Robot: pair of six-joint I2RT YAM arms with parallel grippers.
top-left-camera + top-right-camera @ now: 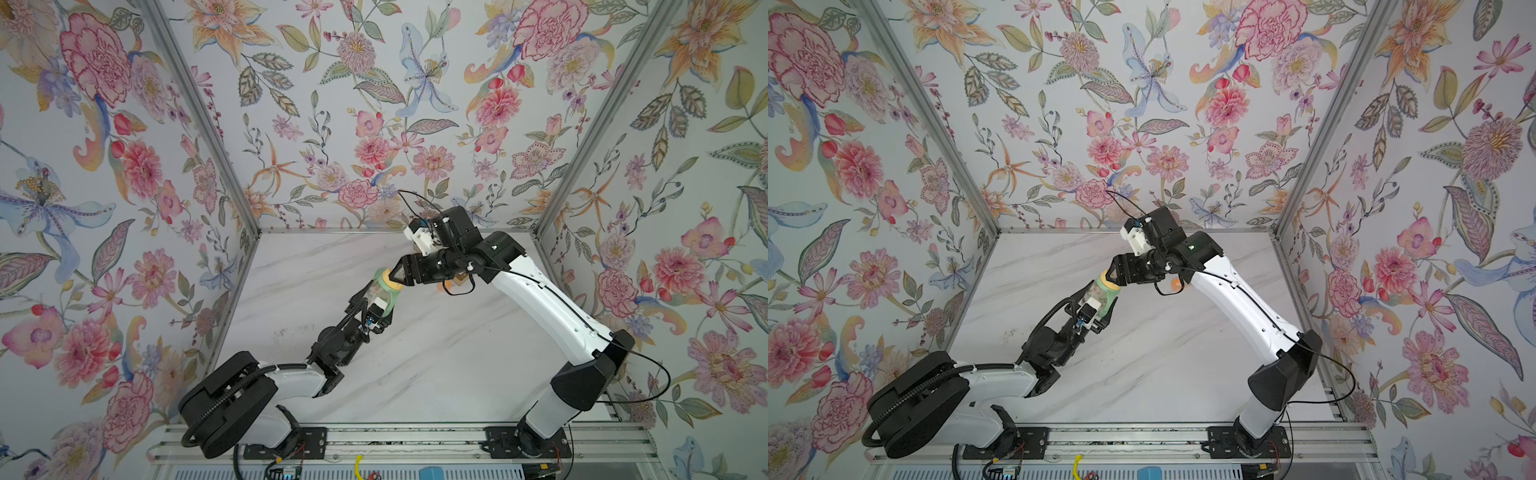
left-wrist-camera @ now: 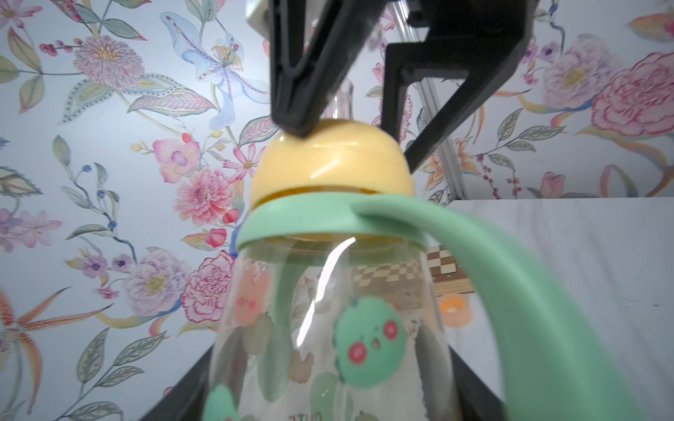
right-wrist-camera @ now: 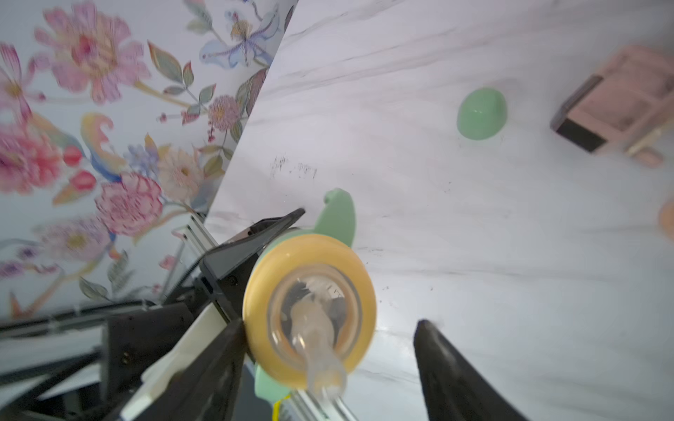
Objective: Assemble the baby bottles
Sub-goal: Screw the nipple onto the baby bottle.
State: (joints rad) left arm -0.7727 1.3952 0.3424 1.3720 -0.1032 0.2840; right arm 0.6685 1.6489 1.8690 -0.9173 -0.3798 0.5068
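My left gripper (image 1: 371,308) is shut on the body of the clear baby bottle (image 2: 328,328), holding it tilted above the table. The mint-green two-handled collar (image 2: 328,222) and the yellow nipple ring (image 3: 310,310) with its clear nipple (image 3: 321,364) sit on the bottle's neck. My right gripper (image 3: 328,328) is open around the ring: one finger (image 3: 226,350) touches its side, the other finger (image 3: 437,357) stands apart. Both top views show the two grippers meeting at the bottle (image 1: 1100,296). The mint-green dome cap (image 3: 481,113) lies alone on the table.
A pink-and-black perfume bottle (image 3: 620,105) lies near the dome cap. An orange ring (image 2: 454,310) and a checkered wooden block (image 2: 443,266) sit on the marble table (image 1: 415,374) under my right arm. Floral walls close in three sides.
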